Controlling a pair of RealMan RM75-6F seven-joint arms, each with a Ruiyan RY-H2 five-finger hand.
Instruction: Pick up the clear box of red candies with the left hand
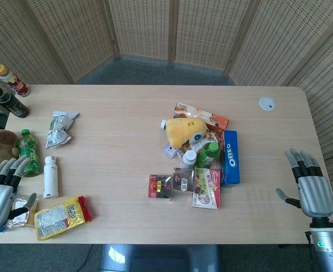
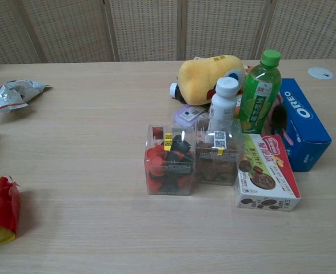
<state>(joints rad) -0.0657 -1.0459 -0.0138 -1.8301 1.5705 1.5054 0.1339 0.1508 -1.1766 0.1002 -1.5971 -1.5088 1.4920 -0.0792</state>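
The clear box of red candies stands upright on the table near the front middle, at the left end of a cluster of snacks. My left hand hovers open above the table's front left corner, far left of the box, fingers spread and empty. My right hand hovers open above the front right edge, also empty. Neither hand shows in the chest view.
A clear box of brown candies touches the red one's right side. Beyond are a chocolate biscuit box, Oreo box, green bottle, white bottle and yellow plush. A yellow snack bag, white bottle and green bottle sit near my left hand.
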